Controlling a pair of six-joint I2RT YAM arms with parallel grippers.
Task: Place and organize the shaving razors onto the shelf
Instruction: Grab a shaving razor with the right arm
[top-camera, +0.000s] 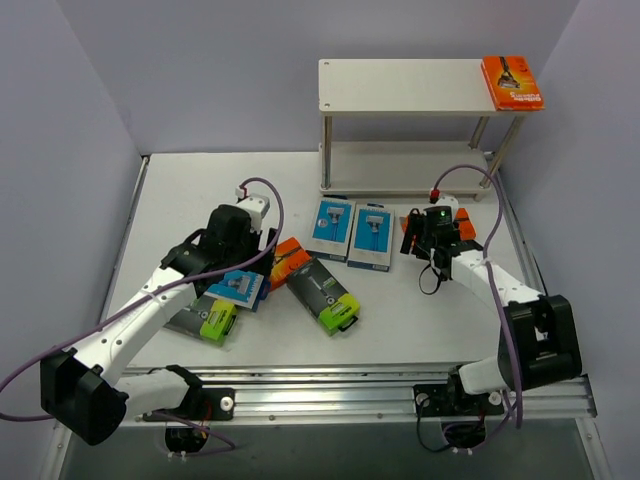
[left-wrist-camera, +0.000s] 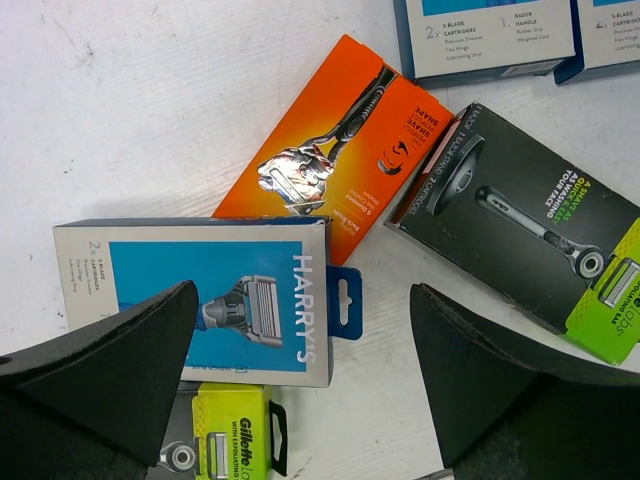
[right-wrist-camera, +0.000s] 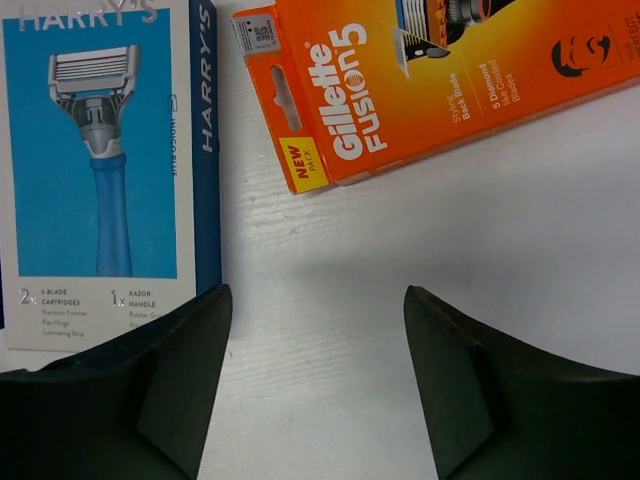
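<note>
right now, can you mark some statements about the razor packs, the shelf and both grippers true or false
1. One orange pack lies on the top board of the shelf. True.
2. A light blue pack sits on the shelf's lower board. False: none is visible there; the nearest light blue pack lies on the table in front of the shelf.
3. The left gripper is open over the blue Harry's pack. True.
4. The right gripper is shut on an orange pack. False: it is open over the table, and the orange Fusion5 pack lies ahead of its fingers.
</note>
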